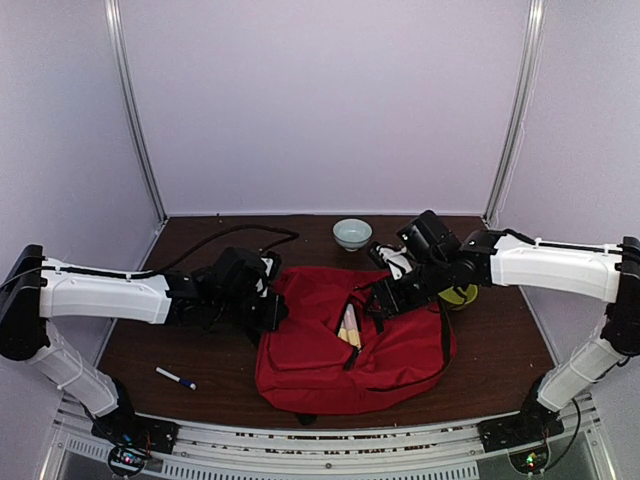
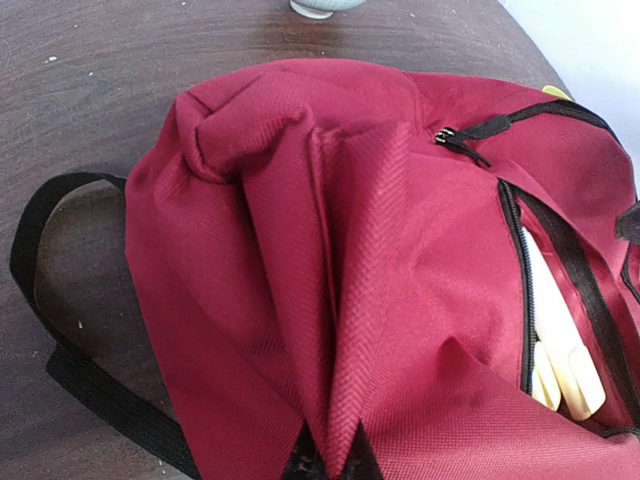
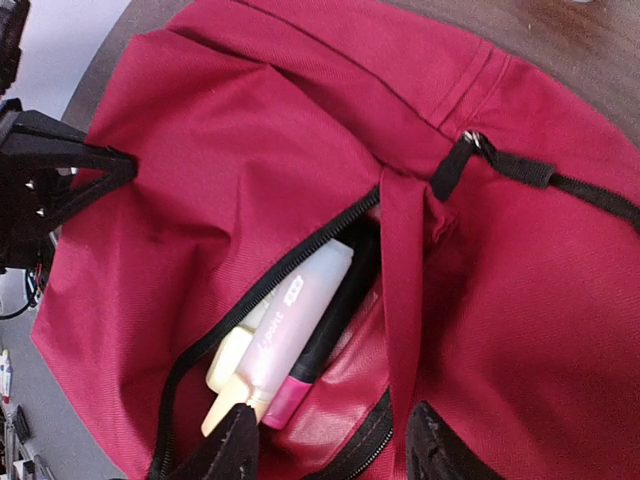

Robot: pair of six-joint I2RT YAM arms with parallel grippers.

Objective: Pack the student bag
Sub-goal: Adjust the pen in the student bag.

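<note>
Dark wooden table (image 1: 200,350) carries the large red fabric backpack (image 1: 400,360) at centre. Left gripper (image 2: 328,462) is clamped on its fabric; right gripper (image 3: 330,440), fingers apart, hangs over the open pocket (image 3: 340,390). Risk: fabric slips, pocket mouth closes.

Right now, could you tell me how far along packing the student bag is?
Done: several highlighters already lie inside the open pocket of the student bag. In hand: the left gripper pinches a fold of the bag's fabric, while the right gripper hovers open over the pocket mouth. To do: a pen lies on the table, and the pocket zipper is open.
</note>
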